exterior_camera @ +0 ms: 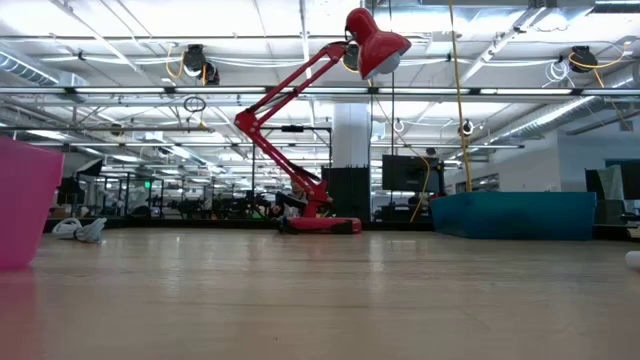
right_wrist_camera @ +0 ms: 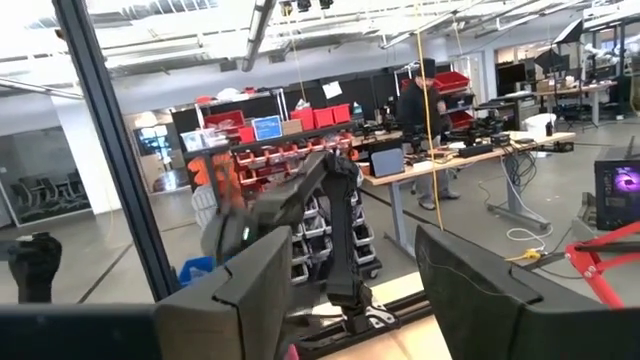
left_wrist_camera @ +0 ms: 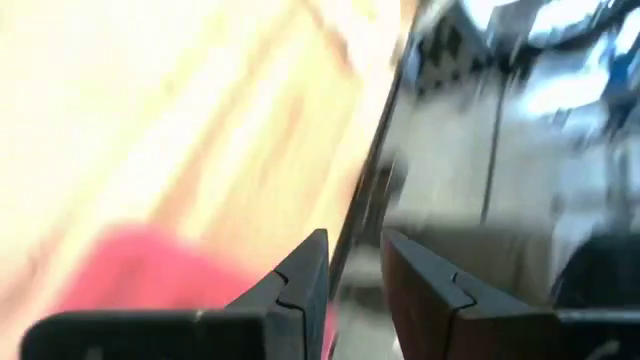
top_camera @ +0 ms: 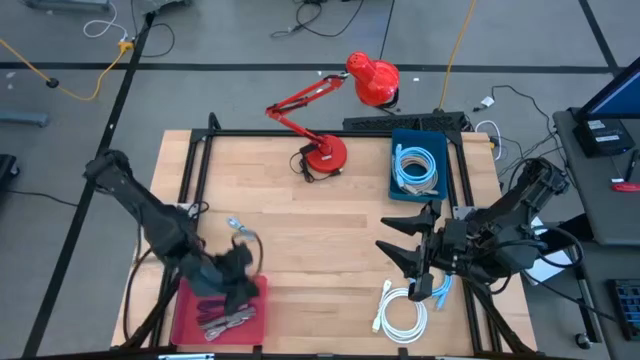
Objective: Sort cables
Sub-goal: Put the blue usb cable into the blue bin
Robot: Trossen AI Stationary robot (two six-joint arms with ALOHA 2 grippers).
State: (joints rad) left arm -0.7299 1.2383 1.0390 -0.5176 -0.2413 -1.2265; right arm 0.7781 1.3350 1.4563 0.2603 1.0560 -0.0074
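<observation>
Two grippers are working: left gripper (top_camera: 236, 272), slightly parted and empty, is hovering over the red bin (top_camera: 190, 318); right gripper (top_camera: 418, 262), open, is waiting above the limp white cable (top_camera: 402, 312), best pinched across its coil.

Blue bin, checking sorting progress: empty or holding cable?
Holding: the blue bin contains a coiled light-blue cable, seen from above.

A red desk lamp (top_camera: 340, 110) stood at the far edge of the wooden surface (top_camera: 300, 235), its base near a blue bin (top_camera: 395, 175) on the right, a pink tray (top_camera: 185, 315) sat at the near left corner, and a person (right_wrist_camera: 418, 130) stood at a distant workbench.
</observation>
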